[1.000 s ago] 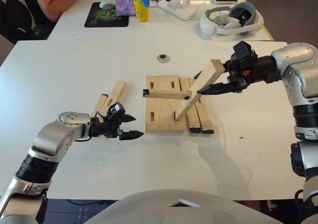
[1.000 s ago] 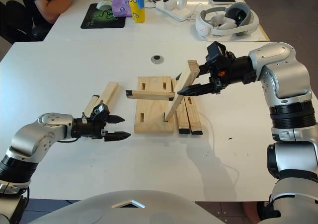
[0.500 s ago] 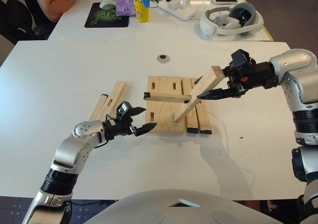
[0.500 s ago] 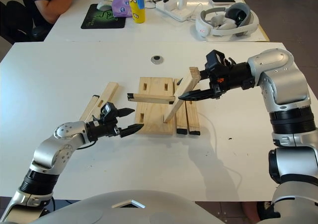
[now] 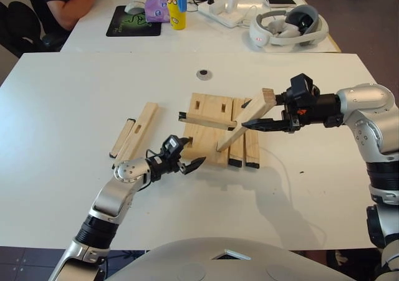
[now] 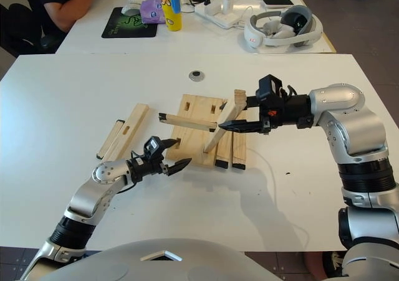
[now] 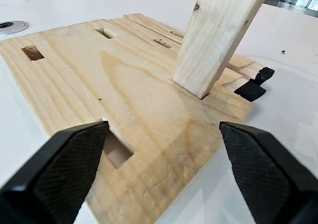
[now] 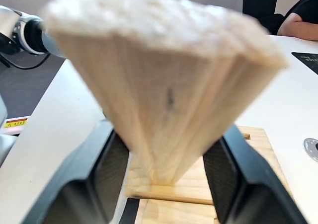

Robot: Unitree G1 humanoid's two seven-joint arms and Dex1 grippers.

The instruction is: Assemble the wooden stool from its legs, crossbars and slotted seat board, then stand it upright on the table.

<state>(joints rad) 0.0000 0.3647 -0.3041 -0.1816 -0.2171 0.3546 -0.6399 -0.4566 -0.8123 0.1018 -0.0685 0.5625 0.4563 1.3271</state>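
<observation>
One seat board: pale wooden slotted seat board [image 5: 204, 141], flat on the white table [image 5: 75, 94] at the centre of the frame; four rectangular slots counted.
One raised leg: pale wooden leg [image 5: 240, 128], tilted, with its lower end at the board's lower right slot and its upper end leaning right.
One crossbar: thin wooden crossbar [image 5: 209, 121] with a black tip, joined to the raised leg and jutting left above the board.
Right gripper [image 5: 247, 114]: clenched on the raised leg near its upper end, one finger on each side.
Left gripper [image 5: 191, 151]: released and holding nothing, spread at the board's lower left edge.
Two flat legs [image 5: 252, 141]: black-capped, side by side, just right of the board.
Two loose pieces, left of centre: slotted wooden slat [image 5: 141, 128] and thin black-ended bar [image 5: 122, 138], side by side.
One grommet: small round grey disc [image 5: 204, 74], above the board.
Rear table, top of frame: one yellow bottle [image 5: 179, 4], print too small to read; one white headset [image 5: 290, 25]; one black mouse mat [image 5: 131, 19].
</observation>
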